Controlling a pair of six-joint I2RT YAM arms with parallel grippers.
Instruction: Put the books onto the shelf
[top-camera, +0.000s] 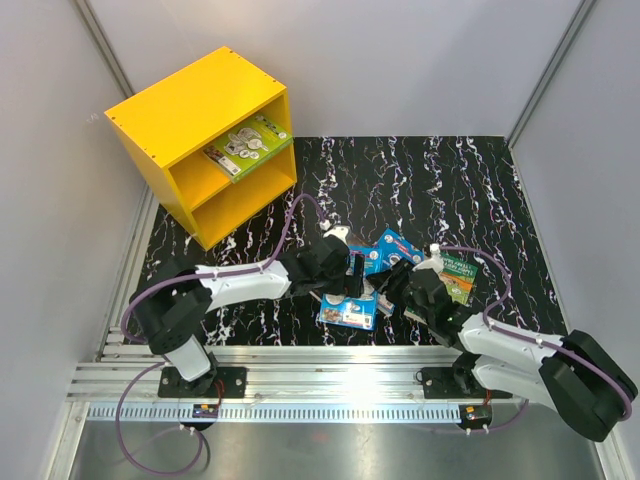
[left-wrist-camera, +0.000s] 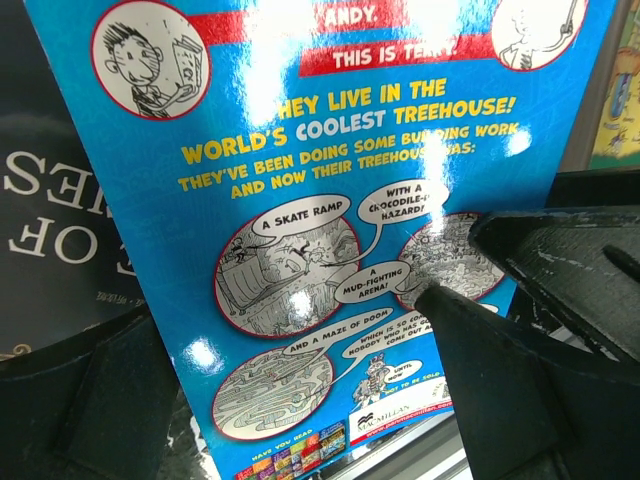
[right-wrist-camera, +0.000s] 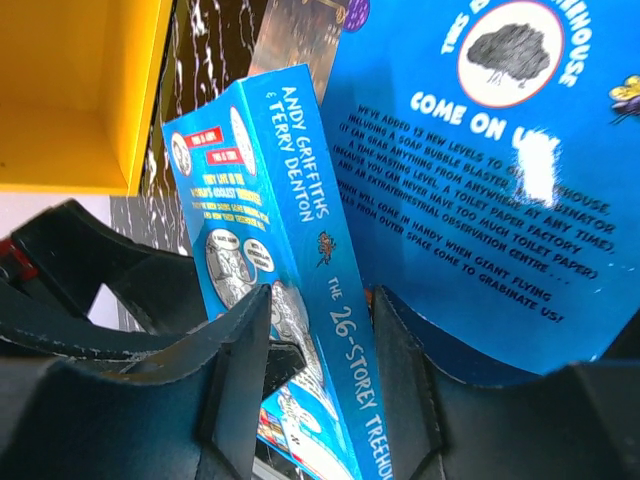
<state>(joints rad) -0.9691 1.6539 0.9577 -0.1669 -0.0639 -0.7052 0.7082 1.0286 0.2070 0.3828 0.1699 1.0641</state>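
Black, white-veined marble-look worktop (top-camera: 450, 180); plain grey walls (top-camera: 400, 60). Boxy yellow shelf (top-camera: 190, 110), far-left corner, green book (top-camera: 250, 145) in upper compartment. Glossy upright blue book (right-wrist-camera: 300, 200), front-centre: right gripper (right-wrist-camera: 320, 295) straddles spine, cannot tell if squeezing; left gripper (left-wrist-camera: 280, 300) splayed wide at back cover.

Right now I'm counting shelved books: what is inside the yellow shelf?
One green book lies on the middle board of the shelf, in the upper compartment, poking out the front. Nothing shows in the lower compartment, but its back is covered by that board.
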